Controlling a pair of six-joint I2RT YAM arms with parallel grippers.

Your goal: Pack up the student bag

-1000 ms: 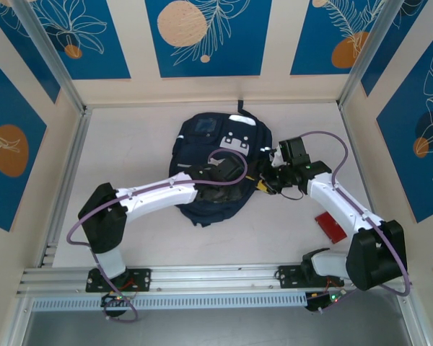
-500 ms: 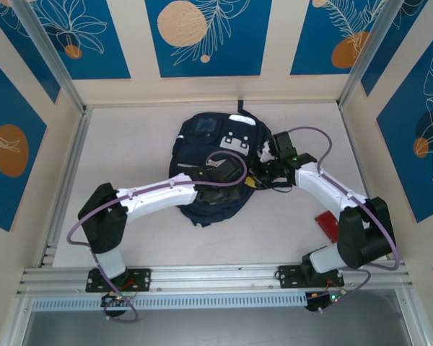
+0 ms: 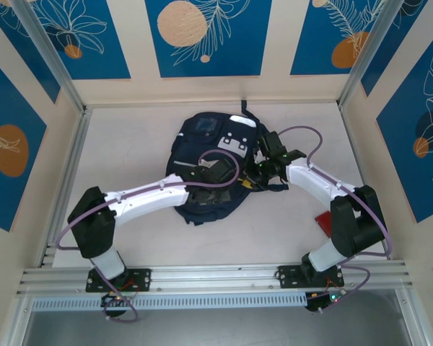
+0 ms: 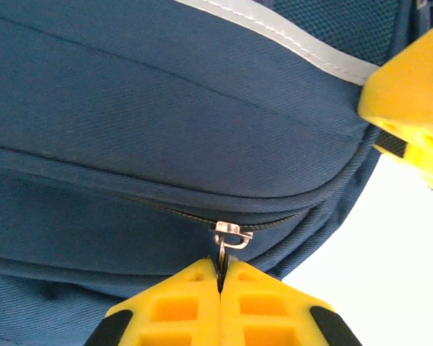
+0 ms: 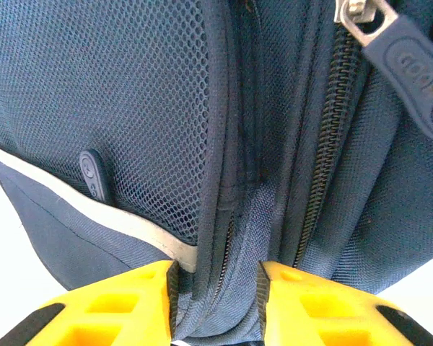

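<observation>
The student bag [image 3: 216, 155] lies flat in the middle of the worktop [image 3: 130, 158], nearer to the back wall. My left end effector [image 4: 220, 268] is clenched on the thin metal zipper pull [image 4: 227, 241] of a seam that looks closed. My right end effector [image 5: 215, 277] stands at the side of the bag with one finger on each side of a fold of fabric between two zipper lines. Both fingers touch the fabric, but I cannot tell if the pinch is already firm.

I judge the step in hand is to open this zipper so that things can go in. To do it well, I should pull the zipper pull along the line of the teeth and not lift it away from the bag, because such a small metal piece can slip out. The right side should hold the fabric tight against the pull, otherwise the whole bag will slide.

A dark rubber tab [image 5: 411, 72] on another zipper carries raised letters, which I cannot read with certainty. The light patches [image 3: 234, 140] on the bag are too small to read.
</observation>
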